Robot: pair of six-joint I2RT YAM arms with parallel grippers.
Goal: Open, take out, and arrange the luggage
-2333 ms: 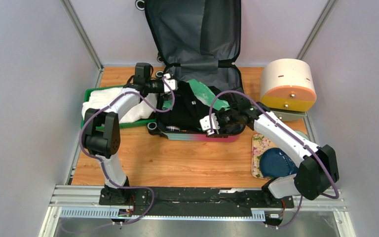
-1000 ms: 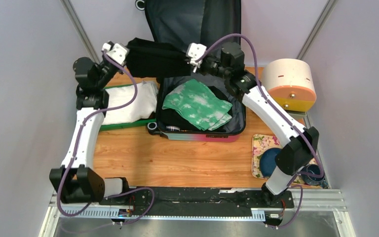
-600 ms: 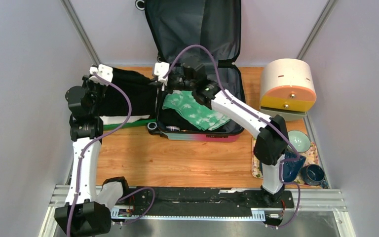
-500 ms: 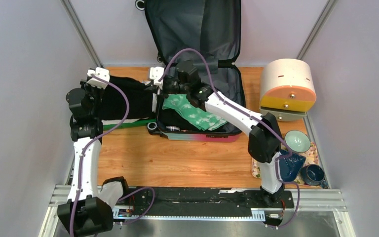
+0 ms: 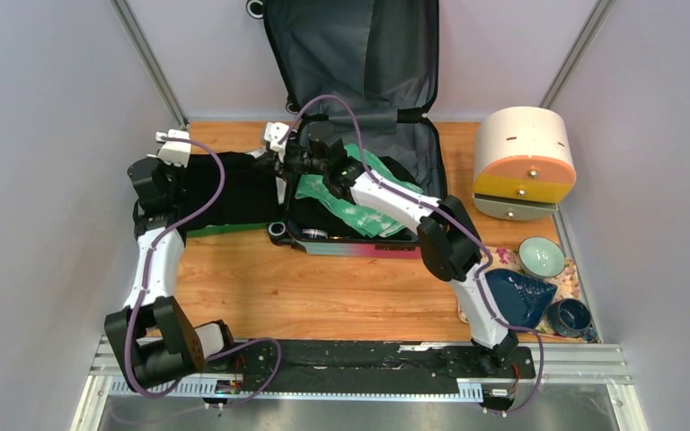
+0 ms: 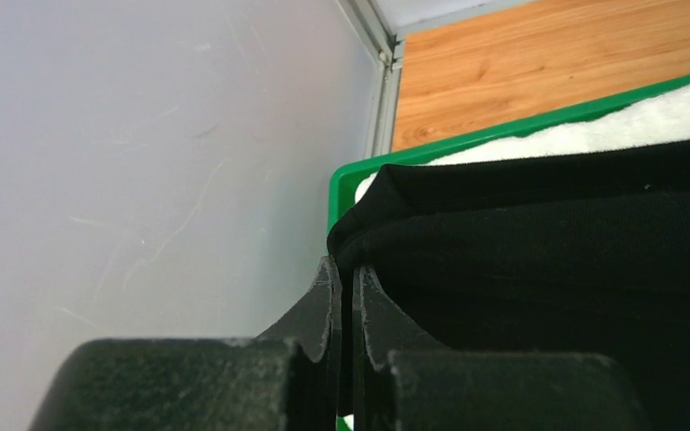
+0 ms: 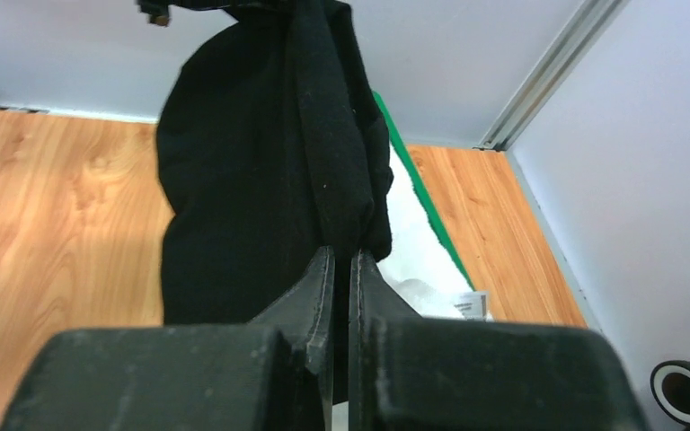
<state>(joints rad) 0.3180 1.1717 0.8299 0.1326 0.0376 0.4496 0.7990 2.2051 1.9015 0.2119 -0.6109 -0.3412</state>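
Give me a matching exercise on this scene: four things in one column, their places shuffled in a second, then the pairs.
1 black garment
2 green patterned cloth
3 cream-and-orange container
4 pale green bowl

A inside the open luggage
B beside the dark blue cup
C gripped by left gripper and right gripper, over the green tray
D far right of the table

Pairs: 1-C, 2-A, 3-D, 4-B

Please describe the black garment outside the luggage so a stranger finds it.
Start at the open luggage at the back. Left of it lies a green tray with white cloth. The black garment stretches over that tray, unlike dark clothes inside the luggage.
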